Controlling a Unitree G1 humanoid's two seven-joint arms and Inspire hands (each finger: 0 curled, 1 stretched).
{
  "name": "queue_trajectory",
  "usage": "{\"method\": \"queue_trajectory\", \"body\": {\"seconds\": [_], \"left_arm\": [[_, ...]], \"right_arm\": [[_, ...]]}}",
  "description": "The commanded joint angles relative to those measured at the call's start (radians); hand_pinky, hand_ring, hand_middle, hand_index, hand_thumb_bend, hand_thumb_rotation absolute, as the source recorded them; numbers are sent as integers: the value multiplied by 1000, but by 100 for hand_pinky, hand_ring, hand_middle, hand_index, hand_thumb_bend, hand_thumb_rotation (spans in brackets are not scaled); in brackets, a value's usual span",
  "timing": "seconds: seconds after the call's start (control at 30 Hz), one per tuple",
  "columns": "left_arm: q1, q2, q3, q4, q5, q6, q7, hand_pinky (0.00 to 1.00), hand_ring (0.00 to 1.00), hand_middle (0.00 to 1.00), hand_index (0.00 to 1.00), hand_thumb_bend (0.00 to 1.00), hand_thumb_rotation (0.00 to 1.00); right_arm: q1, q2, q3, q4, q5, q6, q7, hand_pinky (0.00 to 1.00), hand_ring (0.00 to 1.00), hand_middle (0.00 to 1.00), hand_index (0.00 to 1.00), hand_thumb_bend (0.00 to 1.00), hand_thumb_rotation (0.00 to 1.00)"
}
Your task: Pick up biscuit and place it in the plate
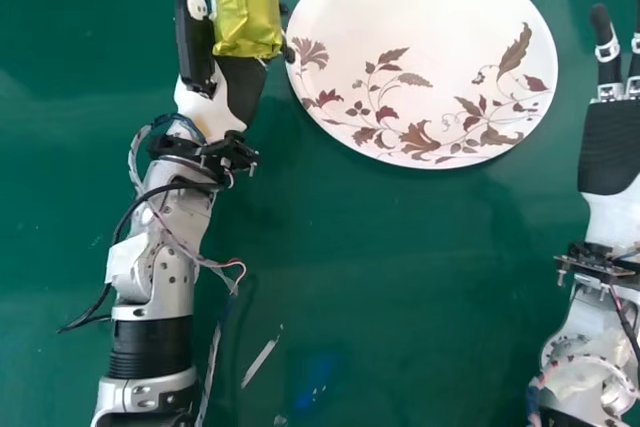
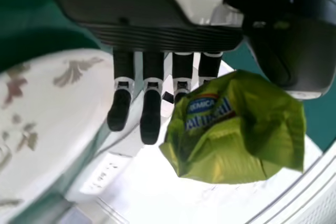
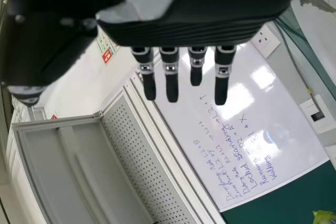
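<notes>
At the upper left of the head view, a green-gold biscuit packet (image 1: 245,2) is hanging in front of the robot's left hand (image 1: 240,95), just beside the plate. That hand is grasping it: in the left wrist view the wrapper is lying between the thumb (image 2: 294,45) and the fingers (image 2: 150,116), which are reaching nearly straight past it, and its crumpled end is sticking out free. The pick-up is looking done, so the carry to the plate seems to be the step in hand.

Next to the packet, filling much of the upper middle and upper right, the plate (image 1: 420,22) is waiting, with its leaf pattern running round the lower part of the rim. The packet is sitting outside its left edge, so the next move is calling for a short shift rightward in the head view, until the whole wrapper is hanging over the white middle, then a gentle lowering and a loosening of the thumb. Letting go too soon would be risking a packet tipped across the rim, or dropped on the green table (image 1: 350,267).

At the right edge, the right hand (image 1: 612,147) is resting idle, its fingers extended and grasping nothing, well apart from the packet.
</notes>
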Motion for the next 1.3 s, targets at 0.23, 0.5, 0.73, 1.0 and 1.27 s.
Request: {"method": "queue_trajectory", "body": {"seconds": [0.23,0.5,0.73,1.0,1.27], "left_arm": [[-63,-35,10,106,-22,-16,-9,21,24,40,49,52,0],[-110,4,-55,212,156,-126,-27,19,23,39,49,52,0],[-141,1,-77,297,224,-180,-35,20,24,40,49,52,0],[-202,34,-134,396,421,-262,78,19,24,40,50,52,0],[-214,90,-227,380,650,-205,179,18,23,40,50,52,0]], "right_arm": [[0,2,-5,24,-18,-20,-1,81,96,97,92,93,29],[-3,13,6,36,-33,-30,-2,87,99,99,96,92,30],[-1,11,8,38,-34,-22,-6,96,100,100,98,88,28],[-2,20,19,27,-43,-27,-14,87,99,99,96,88,35],[12,26,28,14,-47,-25,-30,94,100,98,95,94,36]]}}
